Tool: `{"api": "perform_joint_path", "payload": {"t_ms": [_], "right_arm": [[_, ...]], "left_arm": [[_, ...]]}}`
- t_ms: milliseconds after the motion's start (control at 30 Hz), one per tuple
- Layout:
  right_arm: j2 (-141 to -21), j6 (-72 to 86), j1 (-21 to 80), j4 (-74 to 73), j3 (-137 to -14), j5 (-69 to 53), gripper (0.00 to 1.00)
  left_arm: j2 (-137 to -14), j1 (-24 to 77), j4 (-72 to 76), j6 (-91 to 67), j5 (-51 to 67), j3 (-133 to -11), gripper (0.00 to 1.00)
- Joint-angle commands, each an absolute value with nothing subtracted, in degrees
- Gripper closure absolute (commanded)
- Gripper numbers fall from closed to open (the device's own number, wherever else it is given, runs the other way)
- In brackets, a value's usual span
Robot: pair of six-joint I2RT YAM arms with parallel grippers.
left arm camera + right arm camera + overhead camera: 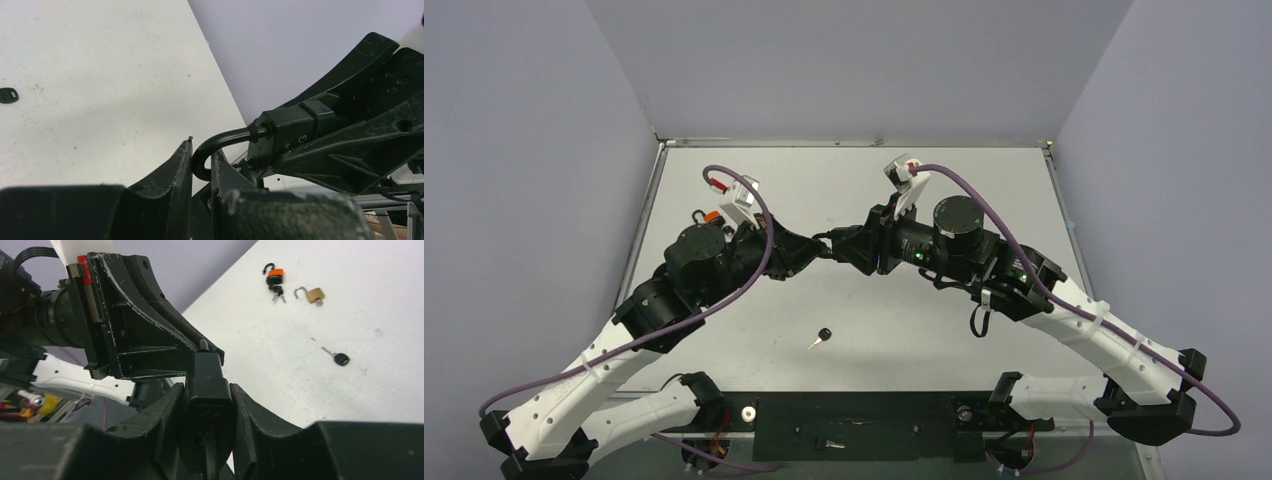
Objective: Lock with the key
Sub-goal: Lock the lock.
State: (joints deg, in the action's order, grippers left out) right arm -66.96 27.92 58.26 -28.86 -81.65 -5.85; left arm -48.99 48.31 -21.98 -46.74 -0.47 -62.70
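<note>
Two grips on one padlock (287, 136).
My right fingers (252, 412) clamp its body; left fingers (172, 172) pinch the shackle (220, 142), nearly closed.

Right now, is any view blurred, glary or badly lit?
Top view: even light, soft shadows, all sharp. Left wrist: left pincer blurred near the lens, shackle crisp. Right wrist: right pincer and padlock soft low down, key sharp. No glare anywhere.
</note>
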Motion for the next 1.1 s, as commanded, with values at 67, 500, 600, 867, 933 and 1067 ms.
{"api": "perform_joint_path", "payload": {"t_ms": [67,500,600,867,933,1067], "right_arm": [[-63.4,37.6,50.8,-7.1,-71.7,-21.5,0.91],[-58.3,44.7,47.2,1.1,-67.6,-28.2,0.51],[-57.8,44.8,46.6,0.3,-67.3,-27.9,0.50],[-57.1,42.7,45.6,-3.2,-66.0,-30.5,0.43],[-57.0,41.0,45.6,-3.9,-65.4,-30.3,0.39],[-55.5,37.2,44.7,-3.7,-63.6,-27.9,0.24]], "left_arm": [[-45.1,46.1,-14.7,-54.1,9.5,-64.3,1.00],[-44.6,42.1,-17.3,-56.3,10.9,-65.3,1.00],[-44.1,41.8,-17.5,-56.6,10.0,-65.1,1.00],[-43.6,40.0,-15.7,-58.6,9.9,-65.9,1.00],[-44.7,39.9,-14.1,-58.9,11.4,-66.8,1.00],[-46.4,39.9,-13.9,-57.6,14.0,-69.7,1.00]]}}
